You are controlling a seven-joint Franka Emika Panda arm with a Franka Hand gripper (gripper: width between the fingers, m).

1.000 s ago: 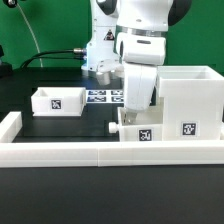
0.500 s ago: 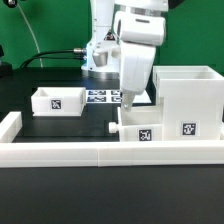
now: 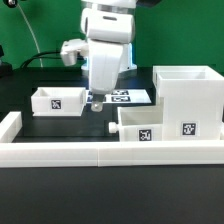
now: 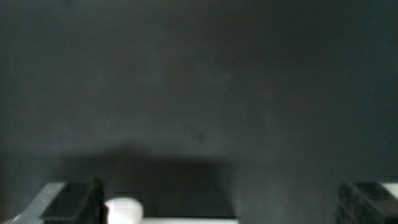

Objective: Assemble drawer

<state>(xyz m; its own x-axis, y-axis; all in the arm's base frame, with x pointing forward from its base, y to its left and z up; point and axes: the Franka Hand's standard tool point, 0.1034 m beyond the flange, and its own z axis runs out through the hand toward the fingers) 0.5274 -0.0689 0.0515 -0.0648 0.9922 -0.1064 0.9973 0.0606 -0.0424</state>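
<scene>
The tall white drawer casing (image 3: 187, 98) stands at the exterior view's right, tags on its front. One knobbed tray (image 3: 146, 124) lies against its left side, knob (image 3: 112, 128) pointing left. The other tray (image 3: 57, 100) sits apart at the left. My gripper (image 3: 97, 103) hangs between the two trays, just above the black table, touching neither. In the wrist view its fingers (image 4: 75, 202) stand wide apart with nothing between them. A small white rounded piece (image 4: 121, 210), seemingly a tray knob, shows next to one finger.
The long low white rail (image 3: 110, 152) runs along the front, with a side rail running back at the left (image 3: 10, 126). The marker board (image 3: 128, 97) lies flat behind the gripper. Cables and the arm's base stand at the back.
My gripper has moved to the exterior view's left, away from the tray beside the casing, and now hangs near the left tray. The trays and casing have not moved.
</scene>
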